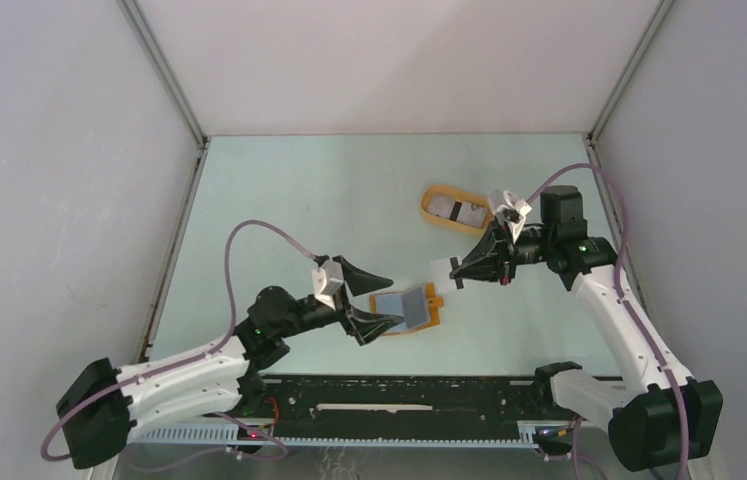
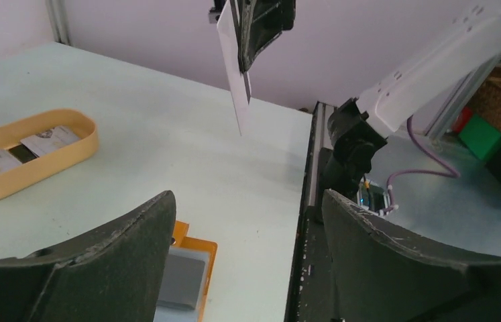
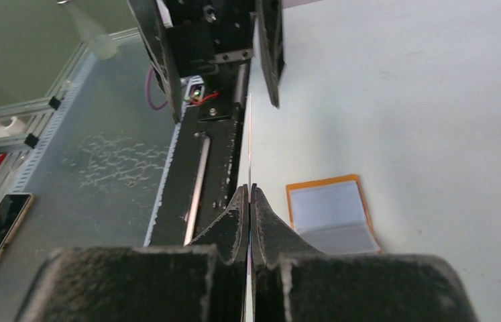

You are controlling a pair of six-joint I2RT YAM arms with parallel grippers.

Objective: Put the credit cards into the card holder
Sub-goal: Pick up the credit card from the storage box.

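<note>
The card holder [image 1: 404,310] lies open on the table, orange with grey-blue sleeves showing [image 2: 190,268] [image 3: 331,215]. My left gripper [image 1: 381,298] hovers open high over its left end, with nothing between the fingers. My right gripper [image 1: 459,270] hovers to the upper right of the holder, shut on a white credit card [image 1: 441,270]. That card hangs tilted in the left wrist view [image 2: 234,67]. In the right wrist view it is edge-on [image 3: 249,134]. More credit cards [image 1: 454,210] lie in the tray.
An oval orange tray [image 1: 427,205] [image 2: 66,161] sits at the back right of the table. The black rail of the arm bases [image 1: 399,395] runs along the near edge. Grey walls close in the sides and the back.
</note>
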